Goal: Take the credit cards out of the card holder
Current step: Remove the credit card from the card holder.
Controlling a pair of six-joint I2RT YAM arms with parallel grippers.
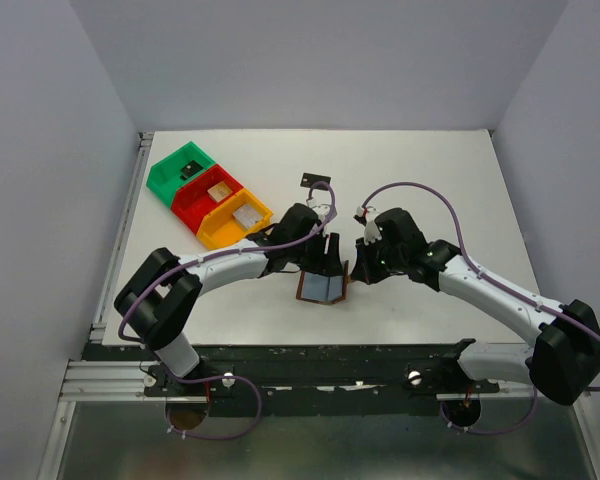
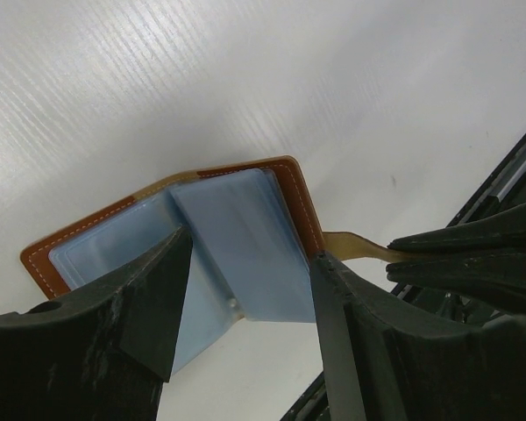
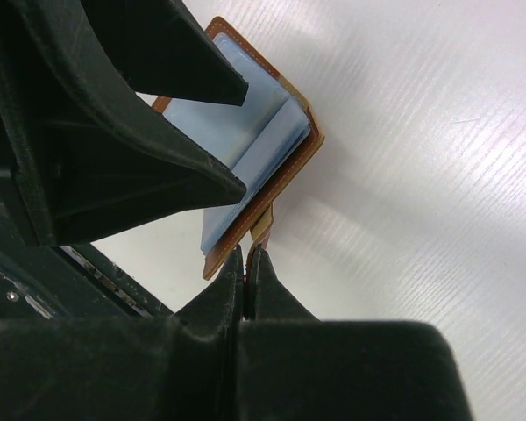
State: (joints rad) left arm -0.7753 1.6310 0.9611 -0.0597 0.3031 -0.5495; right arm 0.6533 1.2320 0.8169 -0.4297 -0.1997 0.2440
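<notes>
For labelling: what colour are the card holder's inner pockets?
Pale grey-blue inside the card holder; clearest in left wrist view.

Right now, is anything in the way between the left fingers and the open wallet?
Nothing visible. The left fingers hang open right over the wallet, straddling its blue inner pockets. The right fingers are shut on the brown tab at the wallet's edge, off to the side and out of the path.

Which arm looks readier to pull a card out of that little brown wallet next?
Likely the left: the left gripper stands open over the wallet, while the right gripper is shut on its closing tab, busy holding it steady.
</notes>
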